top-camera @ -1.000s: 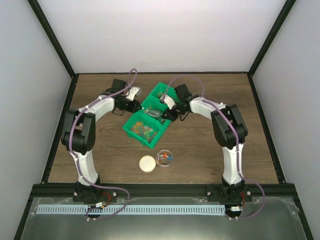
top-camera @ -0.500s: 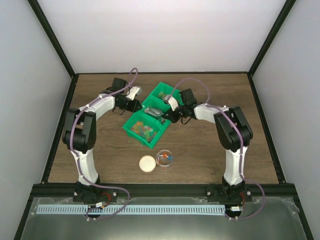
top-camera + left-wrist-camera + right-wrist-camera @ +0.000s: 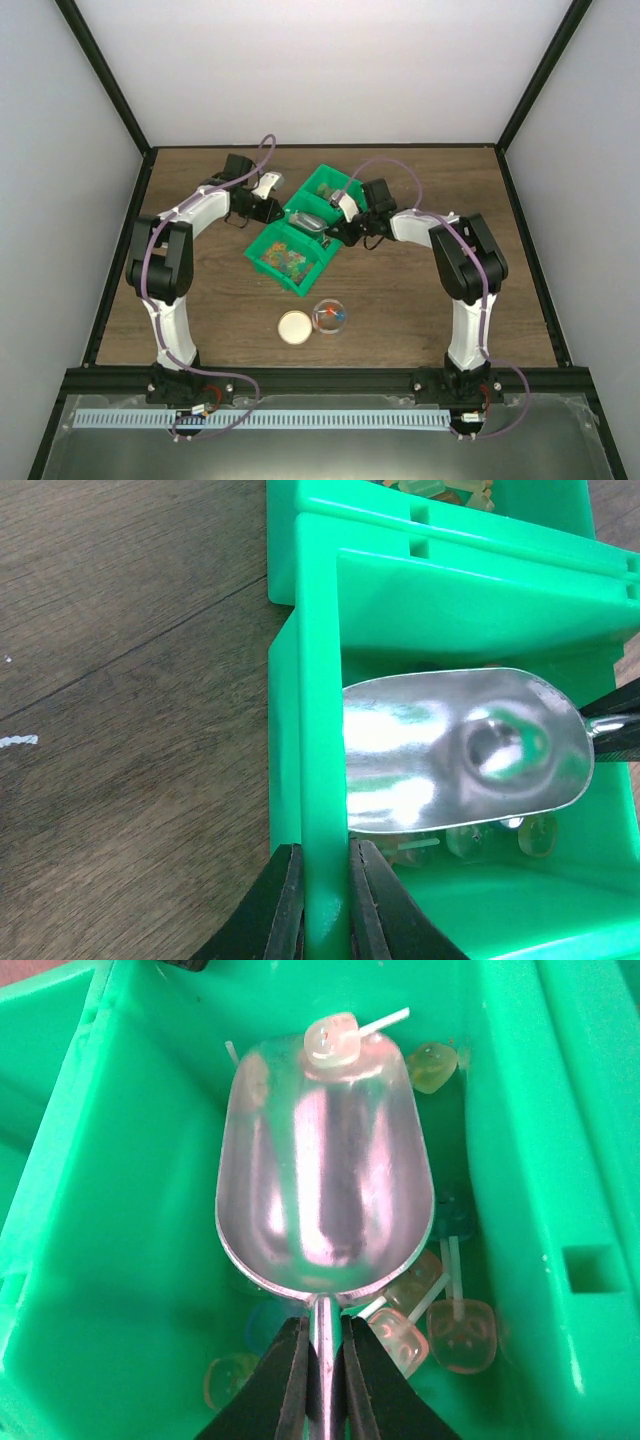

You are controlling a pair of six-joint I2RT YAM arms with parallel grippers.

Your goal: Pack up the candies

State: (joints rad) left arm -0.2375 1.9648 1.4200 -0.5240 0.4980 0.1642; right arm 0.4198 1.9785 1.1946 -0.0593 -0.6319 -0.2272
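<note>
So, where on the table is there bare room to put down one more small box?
Bare wood lies right of the right arm up to the table edge, and in the far corner behind it. The middle is crowded: the green bins, the left arm, the lid beside the jar.

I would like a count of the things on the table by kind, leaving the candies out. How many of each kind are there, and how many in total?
Green bins: 3
Metal scoop: 1
Clear jar: 1
Round lid: 1
Total: 6
</note>
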